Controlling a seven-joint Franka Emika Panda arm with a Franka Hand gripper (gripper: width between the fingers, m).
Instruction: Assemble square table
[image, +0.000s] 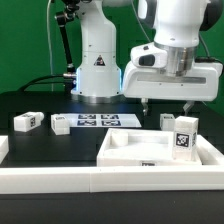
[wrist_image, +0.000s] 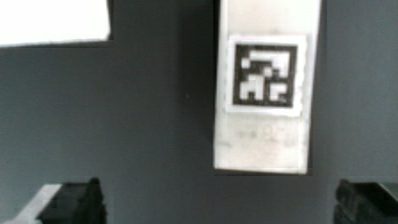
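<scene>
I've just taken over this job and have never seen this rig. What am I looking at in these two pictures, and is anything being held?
The white machine is a robot arm ending in a two-finger hand. The exterior view is taken by a camera off the arm and shows part of the black table. The wrist view comes from a camera on the hand itself, and its dark fingers show at the picture's edge.

On the table lie the square tabletop, which is white and tray-like with a raised rim, and several small tagged leg blocks. The flat marker board belongs to the rig, not the furniture. A long white border rail runs along the front.

The wrist view shows one tagged leg block below the hand. The hand is open and holds nothing.
</scene>
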